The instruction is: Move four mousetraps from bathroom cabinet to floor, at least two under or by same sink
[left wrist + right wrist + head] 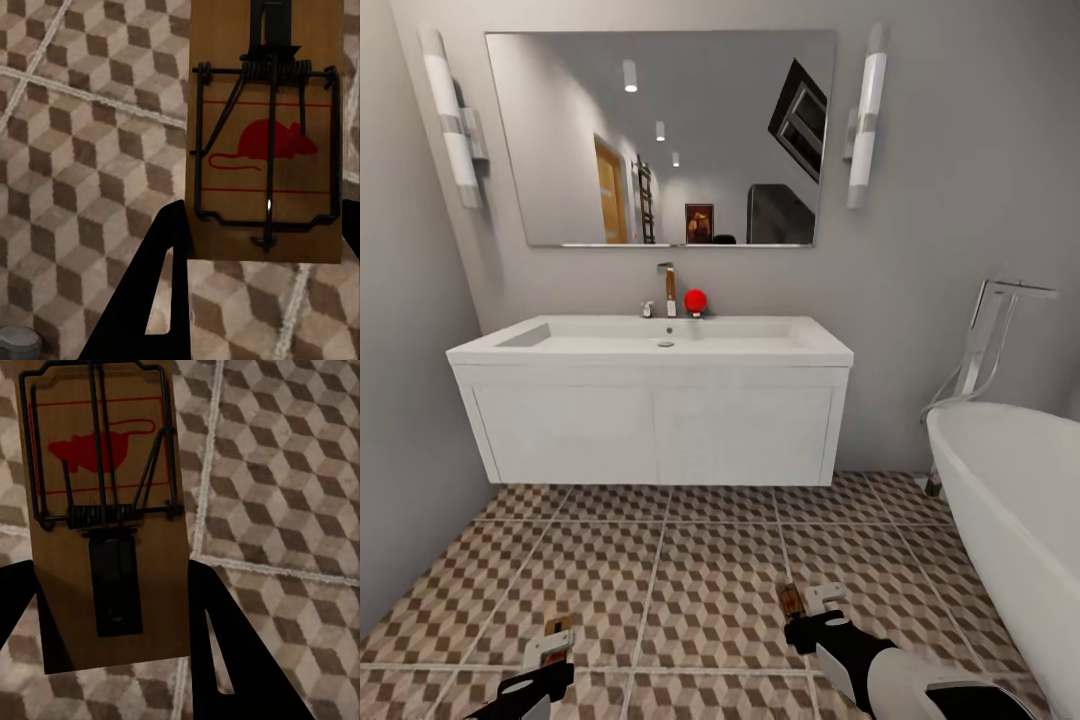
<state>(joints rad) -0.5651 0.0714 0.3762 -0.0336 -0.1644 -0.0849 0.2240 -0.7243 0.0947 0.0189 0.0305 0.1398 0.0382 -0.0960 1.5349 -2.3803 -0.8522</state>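
Two mousetraps (266, 135) (105, 510), one between each gripper's fingers (161, 285) (225, 645), above bathroom floor (690, 570).

Both mousetraps (266, 142) (105, 510) look like plain matt wood with dark wire springs and a printed red mouse. The floor (710, 570) is matt tile in a cube print with pale grout. The sink (660, 400) is smooth white, kind of satin, and its tap (666, 288) is shiny metal. The tub (1010, 490) is glossy white. The mirror (660, 140) is clean glass, and the walls are flat grey paint.
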